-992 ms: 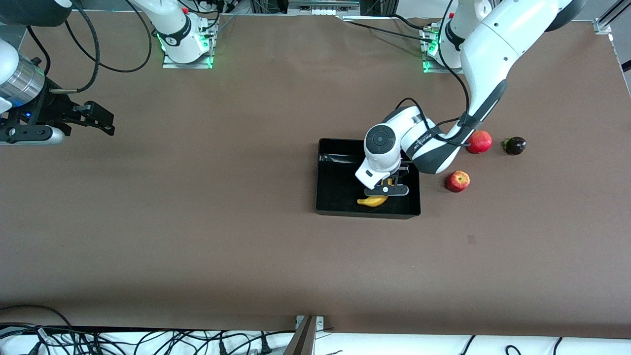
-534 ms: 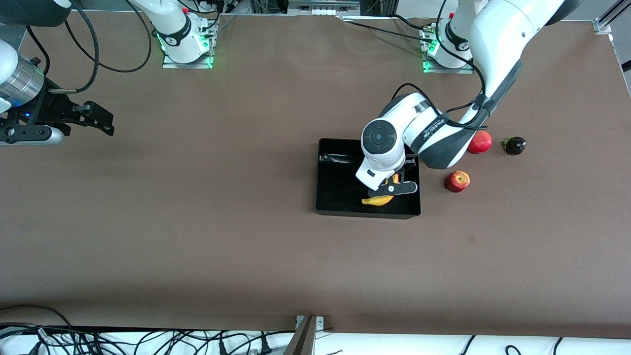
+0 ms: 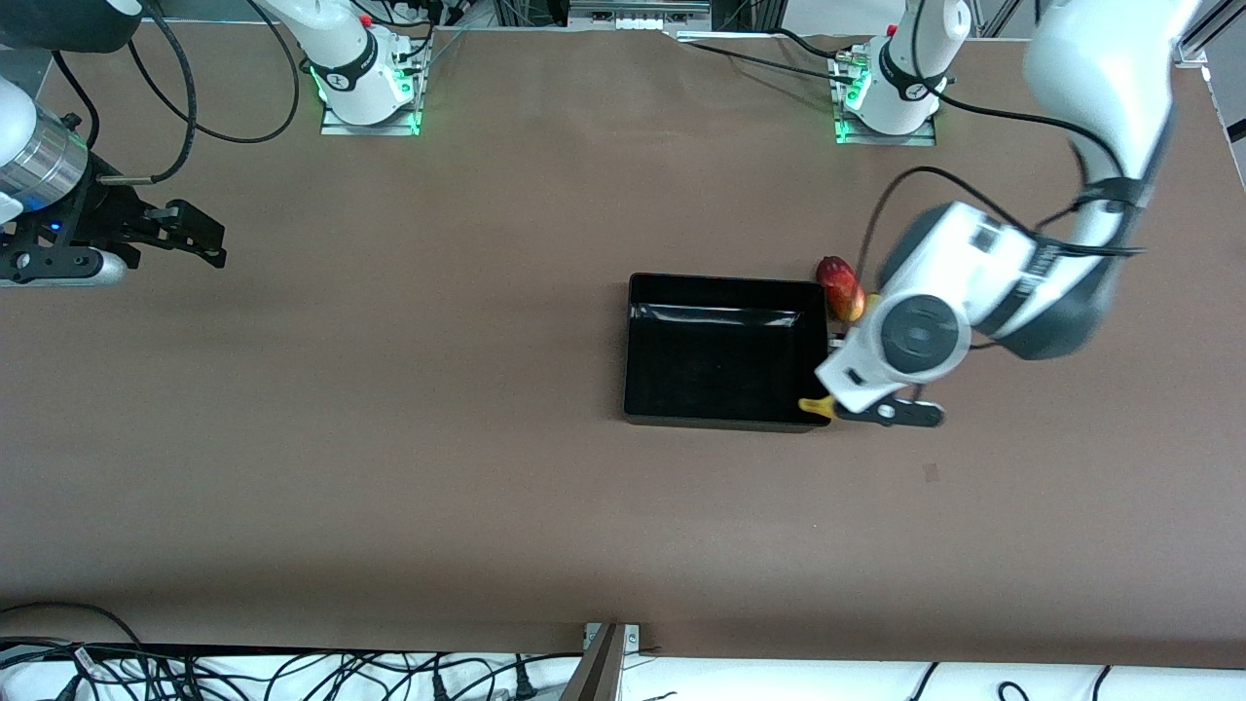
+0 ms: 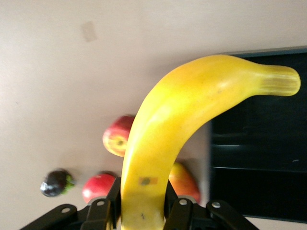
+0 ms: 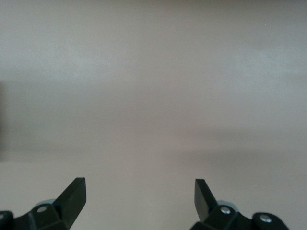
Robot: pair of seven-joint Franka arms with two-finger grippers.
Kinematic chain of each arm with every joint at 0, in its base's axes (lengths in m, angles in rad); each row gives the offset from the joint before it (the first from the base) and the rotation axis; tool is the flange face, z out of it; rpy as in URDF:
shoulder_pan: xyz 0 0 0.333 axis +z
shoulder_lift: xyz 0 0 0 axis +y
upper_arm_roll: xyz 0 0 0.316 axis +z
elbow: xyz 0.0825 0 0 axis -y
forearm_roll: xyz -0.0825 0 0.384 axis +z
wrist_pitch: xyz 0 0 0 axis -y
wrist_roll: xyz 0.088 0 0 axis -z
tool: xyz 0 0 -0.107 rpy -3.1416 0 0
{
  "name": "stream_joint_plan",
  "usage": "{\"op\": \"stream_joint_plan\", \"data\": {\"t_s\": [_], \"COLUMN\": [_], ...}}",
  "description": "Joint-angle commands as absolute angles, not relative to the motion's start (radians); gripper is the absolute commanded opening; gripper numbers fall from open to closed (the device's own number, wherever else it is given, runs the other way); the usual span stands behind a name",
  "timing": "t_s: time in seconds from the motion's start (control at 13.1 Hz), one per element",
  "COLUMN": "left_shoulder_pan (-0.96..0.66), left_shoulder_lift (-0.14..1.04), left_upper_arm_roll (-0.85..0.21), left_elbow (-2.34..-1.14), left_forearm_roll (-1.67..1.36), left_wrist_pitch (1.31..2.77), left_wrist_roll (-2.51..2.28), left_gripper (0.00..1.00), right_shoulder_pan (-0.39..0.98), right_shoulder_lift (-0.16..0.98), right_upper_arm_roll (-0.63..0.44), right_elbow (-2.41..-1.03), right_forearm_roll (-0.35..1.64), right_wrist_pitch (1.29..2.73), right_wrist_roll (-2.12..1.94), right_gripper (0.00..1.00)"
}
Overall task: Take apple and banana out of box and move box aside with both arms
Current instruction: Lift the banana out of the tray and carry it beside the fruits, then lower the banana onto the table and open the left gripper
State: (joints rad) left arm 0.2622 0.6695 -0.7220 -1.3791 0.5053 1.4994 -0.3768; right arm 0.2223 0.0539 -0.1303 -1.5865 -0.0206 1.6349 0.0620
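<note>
My left gripper (image 3: 873, 410) is shut on the long yellow banana (image 4: 182, 110), whose tip (image 3: 816, 407) shows just over the box's wall at the left arm's end. The black open-top box (image 3: 681, 370) sits mid-table with nothing in it; the left wrist view shows it too (image 4: 259, 143). The small red apple (image 4: 116, 139) lies on the table under the banana and is hidden by the arm in the front view. My right gripper (image 3: 200, 243) hangs open over bare table at the right arm's end, its fingers (image 5: 74, 194) wide apart around nothing.
A red-yellow mango (image 3: 842, 288) lies against the box's corner at the left arm's end. In the left wrist view a round red pomegranate (image 4: 98, 188) and a small dark fruit (image 4: 56, 183) lie past the apple. The left arm covers them in the front view.
The left arm has lifted the banana out of the box and swung it toward the left arm's end. The mango is uncovered; the apple and pomegranate are now hidden. The right arm has not moved.
</note>
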Motion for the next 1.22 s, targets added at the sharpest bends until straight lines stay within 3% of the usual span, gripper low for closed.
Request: {"op": "stream_joint_plan", "data": {"t_s": [0.0,0.23,0.61,0.69,0.76,0.84,0.92,1.14], "left_shoulder_pan": [0.418,0.589,0.635,0.634,0.63,0.629,0.627,0.623], "left_shoulder_lift": [0.692,0.733,0.733,0.733,0.733,0.733,0.732,0.681], "left_upper_arm_roll": [-0.724,-0.695,-0.58,-0.559,-0.552,-0.551,-0.552,-0.572], "left_elbow": [-1.394,-1.477,-1.67,-1.683,-1.683,-1.681,-1.681,-1.661], "left_forearm_roll": [0.492,0.495,0.497,0.497,0.499,0.505,0.515,0.514], "left_wrist_pitch": [1.576,1.776,2.046,2.074,2.082,2.082,2.077,2.069], "left_wrist_roll": [-0.153,0.102,0.219,0.221,0.221,0.221,0.222,0.221], "left_gripper": [0.12,0.13,0.18,0.25,0.56,0.96,1.0,1.0], "right_shoulder_pan": [0.216,0.216,0.216,0.216,0.216,0.216,0.216,0.216], "right_shoulder_lift": [0.054,0.054,0.054,0.054,0.054,0.054,0.054,0.054], "right_upper_arm_roll": [-0.124,-0.124,-0.124,-0.124,-0.124,-0.124,-0.124,-0.124], "right_elbow": [-1.577,-1.577,-1.577,-1.577,-1.577,-1.577,-1.577,-1.577], "right_forearm_roll": [-0.017,-0.017,-0.017,-0.017,-0.017,-0.017,-0.017,-0.017], "right_wrist_pitch": [1.634,1.635,1.635,1.635,1.635,1.635,1.635,1.635], "right_wrist_roll": [0.058,0.058,0.058,0.058,0.058,0.058,0.058,0.058], "right_gripper": [1.0,1.0,1.0,1.0,1.0,1.0,1.0,1.0]}}
